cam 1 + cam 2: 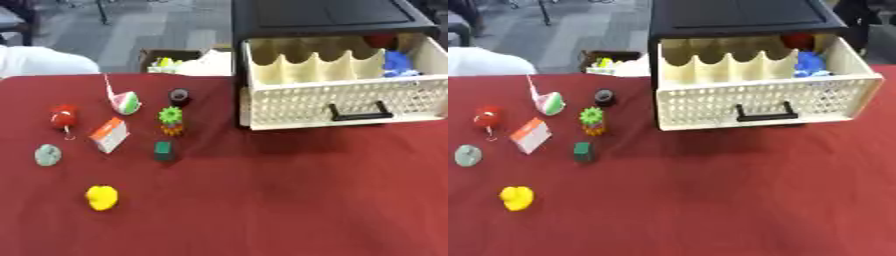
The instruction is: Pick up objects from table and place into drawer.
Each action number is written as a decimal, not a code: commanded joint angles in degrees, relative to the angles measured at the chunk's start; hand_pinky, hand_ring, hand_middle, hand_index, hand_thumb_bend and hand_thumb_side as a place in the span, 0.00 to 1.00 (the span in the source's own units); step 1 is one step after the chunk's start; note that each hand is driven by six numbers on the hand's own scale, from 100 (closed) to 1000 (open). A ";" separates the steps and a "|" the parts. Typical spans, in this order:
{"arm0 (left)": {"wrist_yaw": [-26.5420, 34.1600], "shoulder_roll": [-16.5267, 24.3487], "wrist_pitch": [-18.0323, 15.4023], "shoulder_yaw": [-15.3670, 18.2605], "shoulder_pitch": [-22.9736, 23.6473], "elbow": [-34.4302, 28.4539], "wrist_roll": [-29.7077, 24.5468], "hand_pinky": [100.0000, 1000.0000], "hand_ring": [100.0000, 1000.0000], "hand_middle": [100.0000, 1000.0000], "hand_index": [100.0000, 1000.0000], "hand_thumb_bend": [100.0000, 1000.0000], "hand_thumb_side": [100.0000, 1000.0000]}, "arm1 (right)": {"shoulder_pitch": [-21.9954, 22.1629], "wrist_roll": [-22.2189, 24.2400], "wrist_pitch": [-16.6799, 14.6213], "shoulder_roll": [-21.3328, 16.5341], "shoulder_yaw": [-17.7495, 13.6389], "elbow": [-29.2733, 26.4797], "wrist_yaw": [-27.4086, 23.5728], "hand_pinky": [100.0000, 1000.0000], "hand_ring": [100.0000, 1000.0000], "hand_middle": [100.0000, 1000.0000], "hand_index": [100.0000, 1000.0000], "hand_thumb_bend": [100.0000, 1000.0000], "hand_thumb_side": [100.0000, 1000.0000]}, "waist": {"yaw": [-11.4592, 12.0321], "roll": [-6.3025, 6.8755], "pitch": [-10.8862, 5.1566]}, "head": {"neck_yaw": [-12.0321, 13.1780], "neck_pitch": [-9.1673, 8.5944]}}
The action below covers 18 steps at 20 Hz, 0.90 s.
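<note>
No hand shows in either view. A cream perforated drawer (pixel 350 102) with a black handle (pixel 359 112) stands pulled out of a black cabinet (pixel 324 17) at the back right. Inside it lie a blue thing (pixel 398 62) and a red thing (pixel 381 40). On the red cloth at the left lie a yellow toy (pixel 101 197), a grey-green round thing (pixel 47 155), a red ball-like thing (pixel 63 117), an orange-and-white box (pixel 108 135), a dark green block (pixel 164 150), a green spiky piece on an orange base (pixel 171 120), a black roll (pixel 179 96) and a pink-green cone (pixel 125 101).
The red tablecloth (pixel 289 200) runs from the drawer to the near edge. Behind the table stands a cardboard box (pixel 171 60) holding small things, and a white shape (pixel 44 61) shows at the far left.
</note>
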 commanded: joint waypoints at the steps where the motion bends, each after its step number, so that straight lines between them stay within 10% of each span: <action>1: -1.68 4.22 0.94 0.83 -1.21 -1.04 0.05 0.41 0.53 0.58 0.74 0.00 0.72 | 0.29 -2.36 -3.53 0.30 0.33 -0.31 -0.94 0.57 0.49 0.47 0.70 0.00 1.00 | 0.04 -0.02 -0.81 | 0.17 0.16; 18: -15.99 25.85 11.49 -0.20 0.14 -1.04 -15.62 0.43 0.55 0.64 0.88 0.00 0.58 | 3.48 -6.76 -11.51 3.56 1.10 -0.31 3.49 0.60 0.50 0.47 0.69 0.00 1.00 | -0.59 0.80 -0.38 | 2.13 2.82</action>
